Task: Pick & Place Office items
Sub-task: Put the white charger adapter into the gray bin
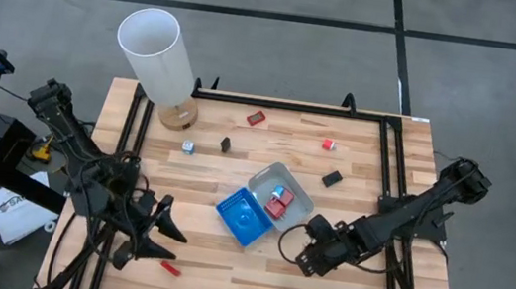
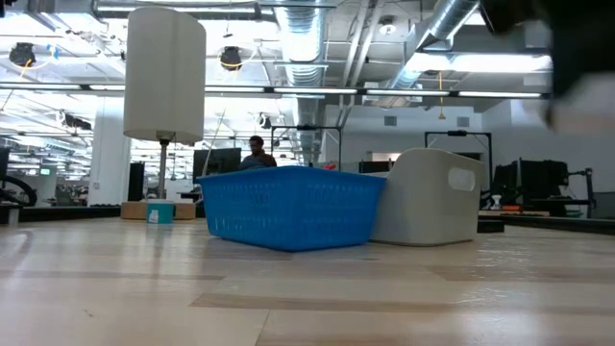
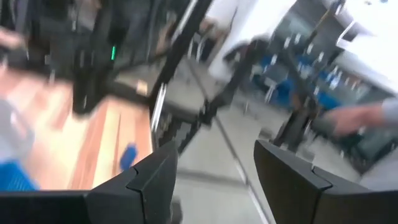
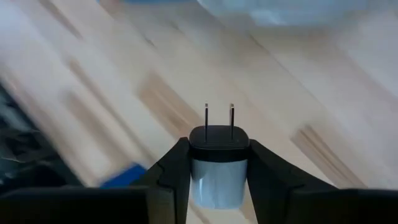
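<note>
Right gripper [image 4: 217, 180] clamps a two-pronged plug adapter [image 4: 217, 163]; left gripper [image 3: 214, 180] gapes.

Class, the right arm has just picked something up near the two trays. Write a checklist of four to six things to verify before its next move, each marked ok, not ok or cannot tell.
1. Right gripper holds an item: ok. Its fingers are shut on a small plug adapter, prongs pointing away from the wrist.
2. Adapter sits square between the fingers: ok in the right wrist view.
3. Clear-grey tray is beside the gripper: ok, with red pieces already inside.
4. Blue tray touches the grey one: ok.
5. Left gripper is out of the way: ok, open, at the table's left front.
6. Which tray suits the adapter: cannot tell.
</note>
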`<state>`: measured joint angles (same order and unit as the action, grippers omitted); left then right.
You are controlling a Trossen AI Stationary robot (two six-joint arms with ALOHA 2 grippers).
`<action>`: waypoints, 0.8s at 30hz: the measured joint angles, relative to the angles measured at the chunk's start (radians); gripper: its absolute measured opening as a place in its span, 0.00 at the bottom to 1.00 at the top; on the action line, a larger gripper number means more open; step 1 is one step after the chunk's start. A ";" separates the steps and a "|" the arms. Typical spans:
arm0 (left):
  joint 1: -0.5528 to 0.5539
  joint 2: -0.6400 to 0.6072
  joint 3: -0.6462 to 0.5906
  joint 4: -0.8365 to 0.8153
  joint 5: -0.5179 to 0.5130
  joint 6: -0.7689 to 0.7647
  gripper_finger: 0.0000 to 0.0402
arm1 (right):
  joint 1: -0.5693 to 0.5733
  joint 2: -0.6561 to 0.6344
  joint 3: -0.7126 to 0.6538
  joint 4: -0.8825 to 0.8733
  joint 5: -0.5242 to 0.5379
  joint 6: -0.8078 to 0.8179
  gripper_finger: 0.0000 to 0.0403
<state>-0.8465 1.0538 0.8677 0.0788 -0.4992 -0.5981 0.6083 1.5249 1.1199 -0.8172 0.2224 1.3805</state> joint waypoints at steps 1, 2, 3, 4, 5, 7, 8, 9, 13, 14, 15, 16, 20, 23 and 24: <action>-0.008 0.000 0.000 -0.043 0.000 -0.027 0.52 | 0.000 0.000 0.029 -0.004 0.027 -0.003 0.28; -0.017 0.000 0.000 -0.086 0.000 -0.058 0.52 | -0.002 0.000 0.057 -0.008 0.054 -0.010 0.28; -0.027 0.000 0.000 -0.127 0.000 -0.089 0.52 | -0.003 0.000 0.084 -0.012 0.078 -0.018 0.28; -0.037 0.000 0.000 -0.163 -0.001 -0.117 0.52 | -0.007 0.000 0.111 -0.017 0.100 -0.027 0.28; -0.050 0.000 0.000 -0.195 -0.002 -0.145 0.52 | -0.011 0.000 0.134 -0.018 0.121 -0.037 0.28; -0.075 0.000 0.000 -0.252 -0.002 -0.195 0.52 | -0.023 0.000 0.175 -0.020 0.161 -0.061 0.28; -0.087 0.000 0.000 -0.278 -0.005 -0.216 0.52 | -0.032 0.000 0.193 -0.020 0.182 -0.075 0.28; -0.097 0.000 0.000 -0.301 -0.013 -0.237 0.52 | -0.043 0.000 0.208 -0.019 0.202 -0.088 0.28; -0.125 0.000 -0.040 -0.318 -0.081 -0.305 0.52 | -0.115 0.000 0.233 -0.011 0.228 -0.150 0.28; -0.128 0.000 -0.053 -0.321 -0.101 -0.331 0.52 | -0.137 0.000 0.233 -0.008 0.228 -0.163 0.28; -0.130 0.000 -0.068 -0.321 -0.121 -0.356 0.52 | -0.158 0.000 0.233 -0.006 0.227 -0.175 0.28; -0.129 0.000 -0.083 -0.319 -0.141 -0.380 0.52 | -0.178 0.000 0.233 -0.005 0.226 -0.184 0.28; -0.109 0.000 -0.136 -0.303 -0.206 -0.431 0.52 | -0.260 0.000 0.233 -0.008 0.199 -0.218 0.28; -0.068 0.000 -0.161 -0.284 -0.220 -0.430 0.52 | -0.320 0.001 0.233 -0.034 0.127 -0.243 0.28; -0.051 0.000 -0.165 -0.282 -0.220 -0.430 0.52 | -0.338 0.008 0.234 -0.044 0.106 -0.251 0.28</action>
<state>-0.8975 1.0538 0.7022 -0.2035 -0.7193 -1.0279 0.2698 1.5325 1.3534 -0.8610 0.3285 1.1299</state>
